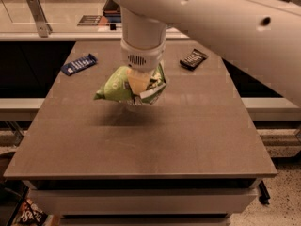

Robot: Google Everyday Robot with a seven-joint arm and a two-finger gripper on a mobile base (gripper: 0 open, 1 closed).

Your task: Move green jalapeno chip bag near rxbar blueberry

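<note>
The green jalapeno chip bag (118, 85) hangs in the air above the middle of the table, with its shadow on the top below it. My gripper (139, 86) comes straight down from the white arm and is shut on the bag's right part. The rxbar blueberry (78, 64), a small flat blue wrapper with white lettering, lies on the table at the far left, apart from the bag.
A black bar wrapper (193, 59) lies at the far right of the brown table (141, 145). The white arm (221, 18) crosses the upper right. A counter with a metal bracket (38, 15) runs behind the table. A packet (29, 214) lies on the floor at lower left.
</note>
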